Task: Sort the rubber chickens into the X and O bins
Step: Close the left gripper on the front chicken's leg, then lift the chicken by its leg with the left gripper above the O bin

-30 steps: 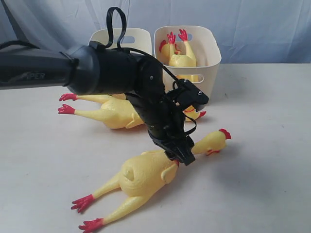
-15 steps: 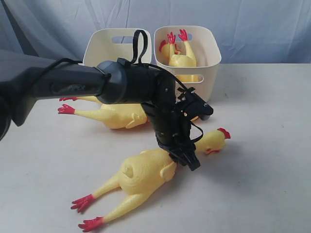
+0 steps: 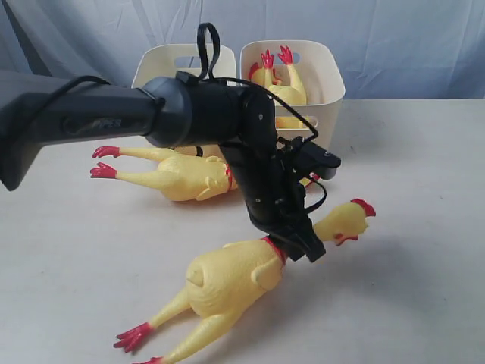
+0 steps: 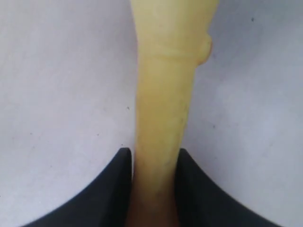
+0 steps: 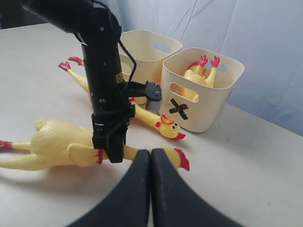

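My left gripper [image 3: 300, 247] is shut on the neck of a large rubber chicken [image 3: 227, 277], just past its red neck band. In the left wrist view the yellow neck [image 4: 161, 109] runs between the two black fingers [image 4: 111, 189]. The chicken's head [image 3: 348, 220] is raised off the table and its feet trail toward the front. A second large chicken [image 3: 178, 178] lies behind the arm. The bin marked X [image 5: 208, 111] holds a small chicken [image 5: 199, 75] feet up. The other bin [image 5: 142, 52] stands beside it, with part of a black ring mark showing. My right gripper [image 5: 151, 153] is shut and holds nothing.
The left arm [image 3: 114, 121] stretches across the second chicken and the front of the left bin [image 3: 186, 64]. A blue cloth backdrop [image 3: 409, 38] hangs behind the bins. White table [image 3: 424, 288] extends to the right of the held chicken.
My left gripper has shifted right and down and closed on the chicken's neck. The head rose and the whole chicken slid rightward, feet nearing the front edge.
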Motion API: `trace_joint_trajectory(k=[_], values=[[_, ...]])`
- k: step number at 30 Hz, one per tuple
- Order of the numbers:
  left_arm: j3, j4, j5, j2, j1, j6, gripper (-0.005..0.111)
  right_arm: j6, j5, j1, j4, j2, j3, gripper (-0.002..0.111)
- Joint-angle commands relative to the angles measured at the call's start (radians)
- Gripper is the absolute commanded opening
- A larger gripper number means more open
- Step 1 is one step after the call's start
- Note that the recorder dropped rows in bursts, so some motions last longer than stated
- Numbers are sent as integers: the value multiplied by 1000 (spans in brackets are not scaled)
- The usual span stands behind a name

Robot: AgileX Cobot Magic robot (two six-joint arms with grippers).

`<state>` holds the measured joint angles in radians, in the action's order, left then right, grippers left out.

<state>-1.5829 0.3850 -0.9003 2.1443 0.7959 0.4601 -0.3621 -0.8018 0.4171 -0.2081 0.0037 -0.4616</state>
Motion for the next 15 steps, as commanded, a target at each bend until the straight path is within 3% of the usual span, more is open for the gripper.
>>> trace_joint_trajectory(k=[1, 15], values=[[-37, 18, -36, -74, 4, -12, 0, 1, 10, 3, 1, -4, -4, 0], [-54, -32, 170, -248, -20, -14, 0, -1, 9, 3, 1, -4, -4, 0]])
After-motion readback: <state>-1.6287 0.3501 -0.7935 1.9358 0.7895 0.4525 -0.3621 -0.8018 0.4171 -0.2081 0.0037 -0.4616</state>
